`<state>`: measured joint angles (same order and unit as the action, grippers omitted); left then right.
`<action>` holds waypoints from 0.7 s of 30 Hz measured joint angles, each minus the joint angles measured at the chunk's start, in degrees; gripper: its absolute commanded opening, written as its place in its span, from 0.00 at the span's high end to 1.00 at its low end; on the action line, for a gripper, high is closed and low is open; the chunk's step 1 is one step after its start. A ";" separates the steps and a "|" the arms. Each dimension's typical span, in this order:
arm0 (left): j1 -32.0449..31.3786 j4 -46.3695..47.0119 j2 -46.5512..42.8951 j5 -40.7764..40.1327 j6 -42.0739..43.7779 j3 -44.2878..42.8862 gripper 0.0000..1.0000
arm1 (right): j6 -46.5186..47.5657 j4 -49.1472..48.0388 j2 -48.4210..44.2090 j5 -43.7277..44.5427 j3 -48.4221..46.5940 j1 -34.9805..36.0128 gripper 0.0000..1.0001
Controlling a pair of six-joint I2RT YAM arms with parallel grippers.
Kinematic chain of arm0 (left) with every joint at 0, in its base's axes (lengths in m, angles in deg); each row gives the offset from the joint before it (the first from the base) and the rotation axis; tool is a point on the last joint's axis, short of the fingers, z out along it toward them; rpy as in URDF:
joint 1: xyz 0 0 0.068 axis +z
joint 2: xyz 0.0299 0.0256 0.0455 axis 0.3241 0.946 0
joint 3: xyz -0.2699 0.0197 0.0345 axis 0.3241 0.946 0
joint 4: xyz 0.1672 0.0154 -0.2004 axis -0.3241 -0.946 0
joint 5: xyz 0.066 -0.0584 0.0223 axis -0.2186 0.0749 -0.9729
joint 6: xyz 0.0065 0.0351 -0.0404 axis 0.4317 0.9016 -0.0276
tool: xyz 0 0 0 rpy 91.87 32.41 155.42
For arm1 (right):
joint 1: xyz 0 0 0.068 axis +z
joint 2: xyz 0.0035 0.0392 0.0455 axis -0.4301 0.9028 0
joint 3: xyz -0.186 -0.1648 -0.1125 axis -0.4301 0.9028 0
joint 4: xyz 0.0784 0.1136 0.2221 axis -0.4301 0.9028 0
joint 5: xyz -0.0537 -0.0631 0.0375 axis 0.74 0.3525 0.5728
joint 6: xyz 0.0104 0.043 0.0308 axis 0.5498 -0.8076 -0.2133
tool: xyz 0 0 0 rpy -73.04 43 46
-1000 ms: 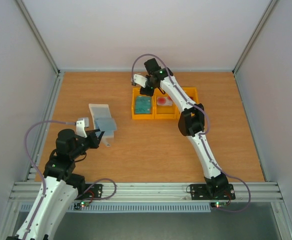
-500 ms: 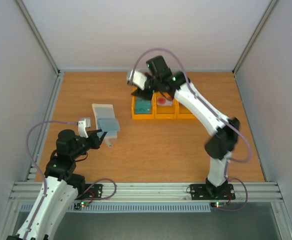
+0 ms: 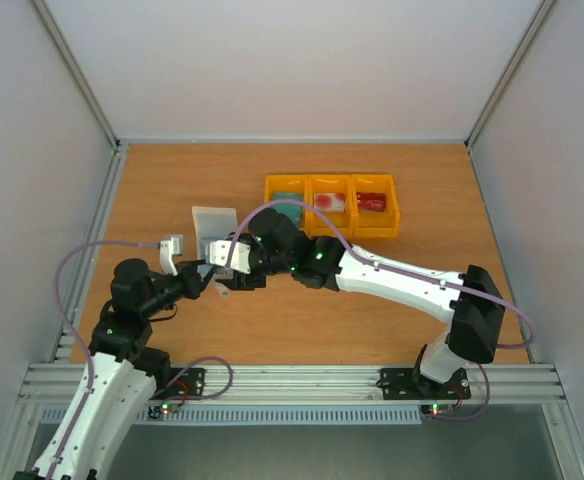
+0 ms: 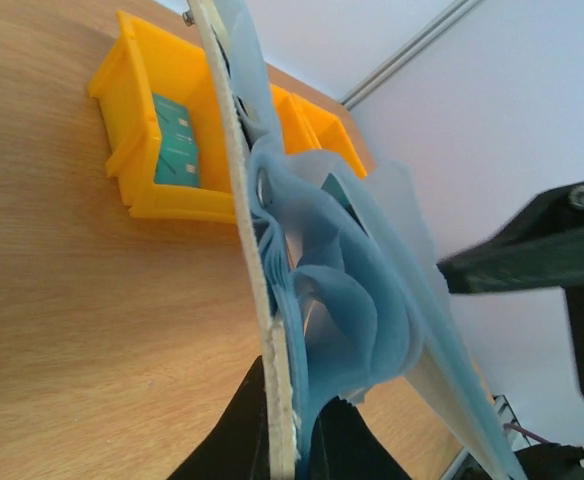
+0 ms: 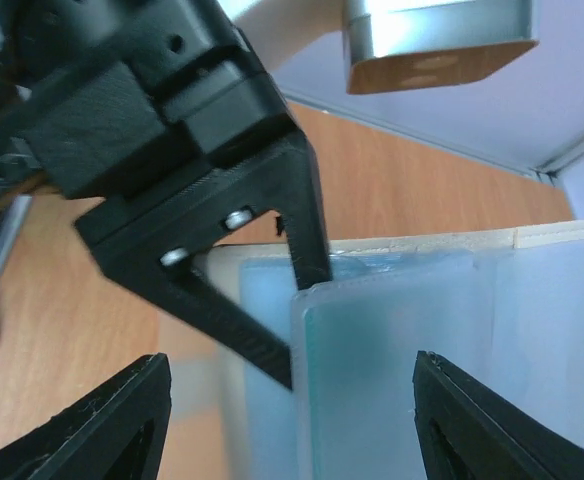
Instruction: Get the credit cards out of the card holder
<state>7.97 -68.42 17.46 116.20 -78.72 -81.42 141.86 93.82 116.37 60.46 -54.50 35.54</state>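
Sitting at twelve o'clock on the table (image 3: 172, 180), yellow tray (image 3: 377, 228) of three compartments side by side: teal card (image 3: 288, 200) flat in the left one, pinkish red-and-white card (image 3: 329, 202) in the middle one, dark red card (image 3: 371, 203) in the right one, all three outside the card holder (image 3: 213, 220). Holder at nine o'clock from the table's centre, apart from the tray, opened out, cream-beige flap toward twelve o'clock and translucent grey-blue pockets toward six. Seen edge-on from the left wrist, pockets bulging and fanned apart; cannot tell whether any card sits inside them. Underneath, bare orange-brown wood grain. Around, pale grey walls (image 3: 302, 70) on three sides, with a ribbed aluminium rail (image 3: 292, 380) along the six o'clock edge carrying both arm bases. Folded low at seven o'clock, left arm with a lilac cable (image 3: 67, 270) looped over it, left gripper (image 3: 208, 280) clamped on the holder's nine o'clock edge, black fingers (image 4: 234, 445) pinching the cream layer from both sides. Based at five o'clock, right arm laid nearly flat across the table toward nine, elbow at four o'clock, wrist just at six o'clock of the tray's left compartment. Right gripper (image 3: 228, 262) spread wide and gripping nothing, hanging at four o'clock of the holder's blue pockets, just beside the left claw. From the right wrist, blue sleeves filling the gap between the two dark fingertips (image 5: 102, 425); touching or not, impossible to tell.
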 measured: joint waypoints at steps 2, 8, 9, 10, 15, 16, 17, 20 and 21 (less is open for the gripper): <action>0.00 0.13 0.00 0.68 -0.22 0.00 1.00 | 0.22 -1.77 1.33 2.82 0.00 0.96 0.33; 0.07 0.20 0.22 1.81 -0.79 0.02 1.00 | 0.35 -5.09 3.48 12.74 -0.35 1.31 0.56; 0.09 0.24 0.42 2.05 -0.76 0.00 1.00 | 0.26 -5.46 3.48 14.29 -0.35 1.29 0.57; 0.09 0.24 0.63 2.32 -0.68 0.00 1.00 | 0.24 -5.86 3.39 15.50 -0.35 1.11 0.57; 0.09 0.15 3.72 4.33 2.58 -1.25 1.00 | -0.59 -5.60 2.12 17.49 -0.33 -0.37 0.58; 0.11 0.07 4.42 4.98 3.52 -1.66 1.00 | -1.11 -5.55 1.62 17.57 -0.33 -1.03 0.58; 0.09 -0.17 5.44 6.38 5.09 -2.32 1.00 | -1.70 -5.53 1.14 17.66 -0.33 -1.79 0.57; 0.04 -1.22 7.28 10.29 9.64 -3.76 1.00 | -3.19 -4.81 0.02 17.66 -0.33 -3.67 0.54; 0.04 -2.43 7.82 11.76 11.78 -4.61 1.00 | -3.65 -4.42 -0.17 17.53 -0.35 -4.09 0.53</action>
<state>8.02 -70.85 25.29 127.96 -66.94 -86.03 138.21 89.41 116.19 77.99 -54.85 31.46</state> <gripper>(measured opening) 0.049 0.444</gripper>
